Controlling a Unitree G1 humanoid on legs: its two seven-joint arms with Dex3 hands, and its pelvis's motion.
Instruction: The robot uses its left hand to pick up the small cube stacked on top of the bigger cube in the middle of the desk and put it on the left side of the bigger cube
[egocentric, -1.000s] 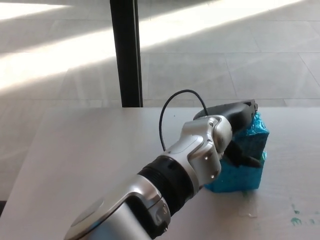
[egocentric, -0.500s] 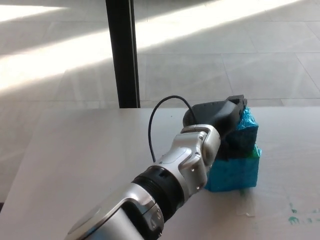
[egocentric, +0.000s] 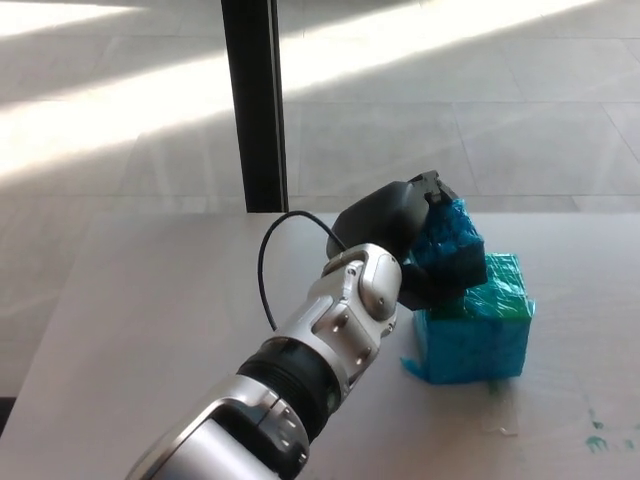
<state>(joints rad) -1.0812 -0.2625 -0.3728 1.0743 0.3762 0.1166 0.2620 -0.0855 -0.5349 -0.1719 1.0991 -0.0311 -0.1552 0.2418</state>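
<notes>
A big teal cube (egocentric: 478, 335) stands on the pale desk (egocentric: 150, 320), right of middle. My left hand (egocentric: 400, 235) comes in from the lower left and is shut on the small teal cube (egocentric: 452, 238). That small cube is tilted and held just above the big cube's upper left corner; I cannot tell whether the two still touch. Black fingers (egocentric: 440, 285) wrap its near side and hide part of it. My right hand does not show.
A black post (egocentric: 252, 100) rises behind the desk's far edge. A black cable (egocentric: 275, 265) loops out from my left wrist. Teal smudges (egocentric: 600, 440) mark the desk at the lower right. A tiled floor lies beyond.
My left hand has lifted the small cube and carried it leftward off the top of the big cube, whose green-teal upper face now shows. The view has shifted slightly.
</notes>
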